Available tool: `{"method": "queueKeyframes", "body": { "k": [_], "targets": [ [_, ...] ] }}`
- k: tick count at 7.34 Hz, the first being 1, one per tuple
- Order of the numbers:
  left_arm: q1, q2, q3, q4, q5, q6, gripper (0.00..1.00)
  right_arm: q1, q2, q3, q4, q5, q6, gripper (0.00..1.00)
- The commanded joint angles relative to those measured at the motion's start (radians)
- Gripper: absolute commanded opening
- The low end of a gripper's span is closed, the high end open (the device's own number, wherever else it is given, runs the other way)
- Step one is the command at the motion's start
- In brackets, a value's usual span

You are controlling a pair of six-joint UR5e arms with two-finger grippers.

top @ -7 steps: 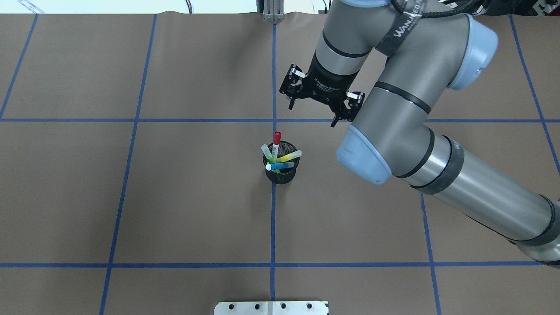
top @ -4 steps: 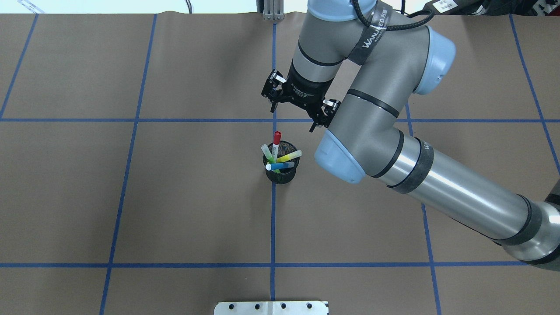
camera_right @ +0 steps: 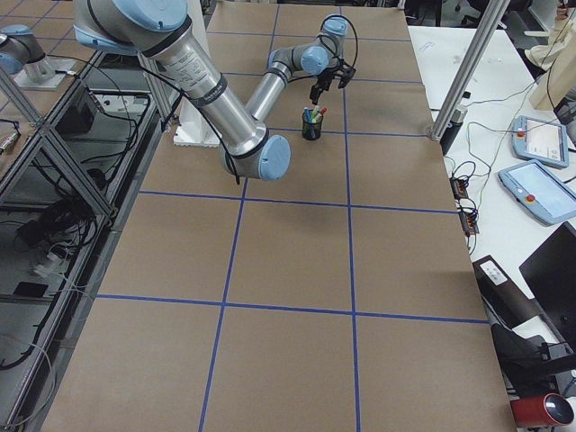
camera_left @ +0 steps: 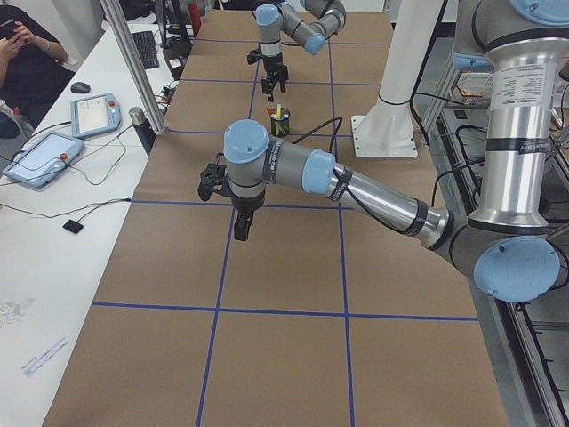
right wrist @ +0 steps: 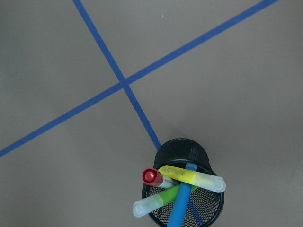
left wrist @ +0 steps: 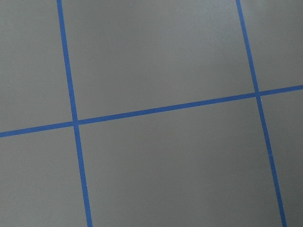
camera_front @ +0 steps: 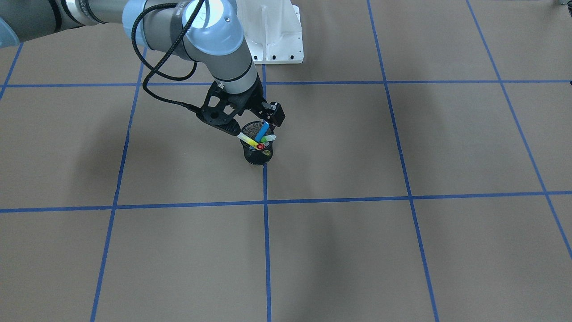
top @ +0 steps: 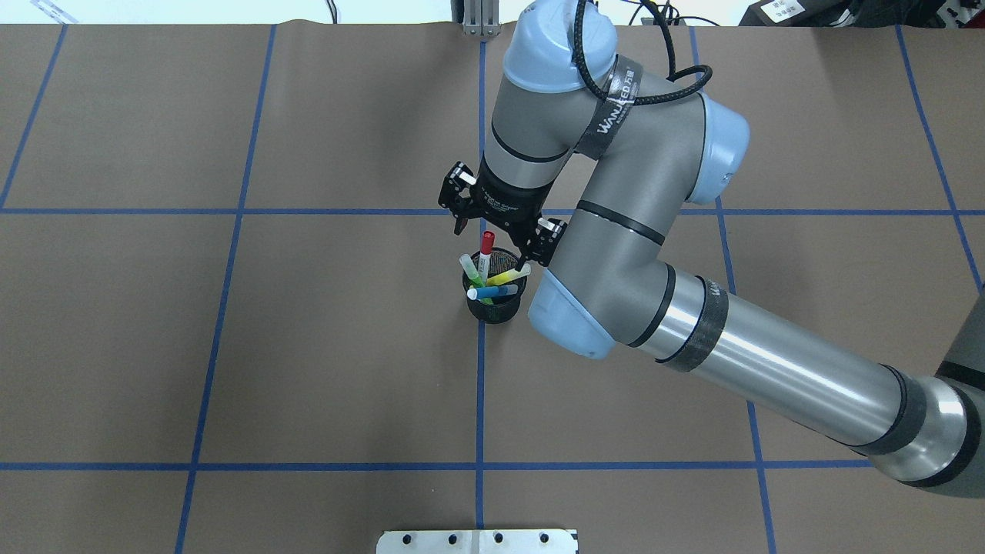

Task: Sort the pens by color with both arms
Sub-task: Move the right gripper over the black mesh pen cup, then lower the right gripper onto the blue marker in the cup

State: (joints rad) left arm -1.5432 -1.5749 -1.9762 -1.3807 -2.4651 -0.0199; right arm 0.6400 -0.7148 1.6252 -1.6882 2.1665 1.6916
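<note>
Overhead exterior: wide matte brown surface, papery at its far edge, ruled into large squares by blue tape lines.

Reaching across it from the lower right, the right arm: smooth grey and polished silver tubes, rounded light blue caps. Reads "WANJEED" in white on a black strap around the upper joint. Fine print on the wrist collar too small to make out.

Seen only from the exterior left camera, the left arm, near and large, held high over the surface well apart from the pens. Cannot tell whether the left claw is apart or together. Nothing but brown surface and tape from its wrist camera.

Right claw black and angular, fingers spread wide apart, clamped on nothing, hanging just above the pen tops with one finger to either side.

Below it, a round black mesh cup, standing on a tape line, cut off by the lower edge of the right wrist view.

Leaning inside the cup, all four slim pens: red-capped white pen, yellow pen, blue pen, green pen, the yellow and green ones with clear caps. Dark lettering along the yellow barrel, unreadable.
</note>
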Motion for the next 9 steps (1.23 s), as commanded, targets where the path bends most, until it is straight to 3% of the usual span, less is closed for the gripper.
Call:
{"method": "queueKeyframes", "body": {
  "k": [1,3,9],
  "targets": [
    [0.0,-0.01,0.004,0.002,0.0,0.0,1.0,-0.031,-0.003,-0.002,0.001,-0.005,0.054,0.85],
    [0.0,-0.013,0.005,0.002,0.0,0.0,1.0,-0.037,-0.011,-0.005,-0.001,-0.005,0.098,0.79],
    [0.0,-0.04,0.007,0.003,0.006,0.0,1.0,-0.063,-0.023,-0.013,0.004,-0.016,0.201,0.79]
  ]
}}
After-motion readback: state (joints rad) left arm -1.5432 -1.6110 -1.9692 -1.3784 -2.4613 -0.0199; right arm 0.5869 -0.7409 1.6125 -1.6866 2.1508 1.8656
